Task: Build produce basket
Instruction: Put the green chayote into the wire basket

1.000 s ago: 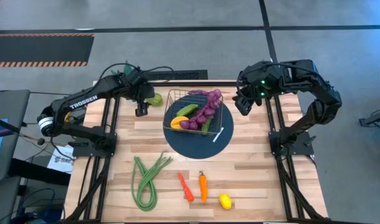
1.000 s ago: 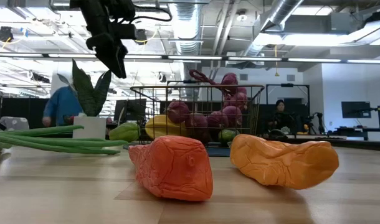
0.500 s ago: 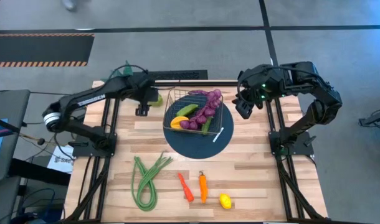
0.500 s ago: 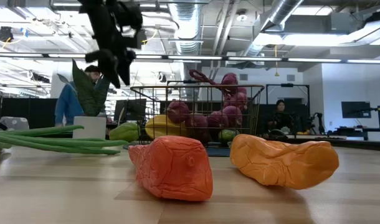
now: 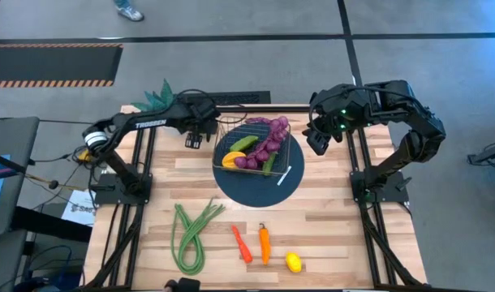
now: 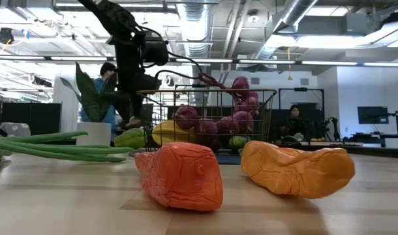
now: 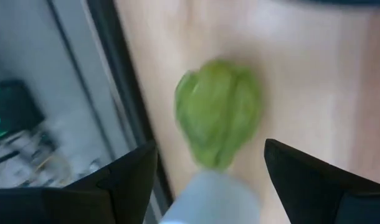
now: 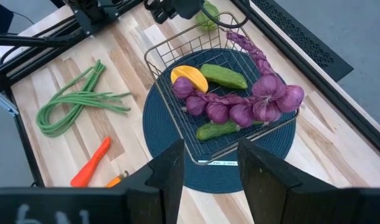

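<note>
A green fruit (image 7: 219,112) lies on the wood beside the wire basket's (image 5: 217,152) far-left corner, low in the low view (image 6: 130,138). My left gripper (image 7: 210,150) hovers over it, open, one finger to each side, apart from it. In the high view the gripper (image 5: 193,138) covers the fruit. The basket stands on a dark blue mat (image 5: 288,188) and holds a string of purple onions (image 5: 268,139), two cucumbers and a yellow-orange piece. Green beans (image 5: 191,231), a red pepper (image 5: 242,243), an orange pepper (image 5: 264,243) and a lemon (image 5: 293,261) lie near the table's near edge. My right gripper (image 5: 318,138) waits open, right of the basket.
A spiky plant in a white pot (image 6: 94,134) stands at the far-left corner, close behind my left arm. The table's frame rails run along both sides. A person (image 6: 107,78) shows in the room beyond. Bare wood lies between the mat and the peppers.
My left gripper has come down from well above the table and moved right, toward the green fruit beside the basket's far-left corner. It now hangs low over that fruit. My right arm has kept still, and none of the produce has moved.
</note>
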Tool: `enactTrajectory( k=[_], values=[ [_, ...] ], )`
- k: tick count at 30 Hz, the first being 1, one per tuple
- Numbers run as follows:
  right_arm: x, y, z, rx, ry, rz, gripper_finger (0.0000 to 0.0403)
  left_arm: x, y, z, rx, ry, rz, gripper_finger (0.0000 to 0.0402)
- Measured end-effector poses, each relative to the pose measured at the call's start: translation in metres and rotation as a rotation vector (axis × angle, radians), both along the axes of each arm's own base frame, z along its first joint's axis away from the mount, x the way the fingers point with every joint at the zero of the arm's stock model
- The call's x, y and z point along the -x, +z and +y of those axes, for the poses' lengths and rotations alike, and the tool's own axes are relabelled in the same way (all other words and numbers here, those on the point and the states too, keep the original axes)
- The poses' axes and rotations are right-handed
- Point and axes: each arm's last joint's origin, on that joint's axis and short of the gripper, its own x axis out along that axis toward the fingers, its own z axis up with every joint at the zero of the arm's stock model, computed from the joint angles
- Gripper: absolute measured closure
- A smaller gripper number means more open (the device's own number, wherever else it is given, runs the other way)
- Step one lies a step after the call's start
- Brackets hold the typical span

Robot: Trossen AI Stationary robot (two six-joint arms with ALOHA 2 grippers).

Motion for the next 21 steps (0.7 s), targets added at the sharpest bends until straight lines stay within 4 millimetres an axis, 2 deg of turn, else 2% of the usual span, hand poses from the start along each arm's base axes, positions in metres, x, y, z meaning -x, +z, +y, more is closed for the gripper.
enactTrajectory(
  k=[6, 12, 21],
  values=[
    [0.000, 0.000, 0.000, -0.009, 0.008, 0.000, 0.0236, 0.002, -0.001, 0.010, 0.085, 0.014, -0.111, 0.0121],
    [0.000, 0.000, 0.001, -0.015, 0.013, -0.001, 0.0235, 0.013, -0.001, 0.023, 0.131, 0.014, -0.126, 0.0121],
    [0.000, 0.000, 0.000, -0.016, 0.011, -0.002, 0.0238, 0.020, -0.008, 0.033, 0.213, -0.006, -0.134, 0.0121]
  ],
)
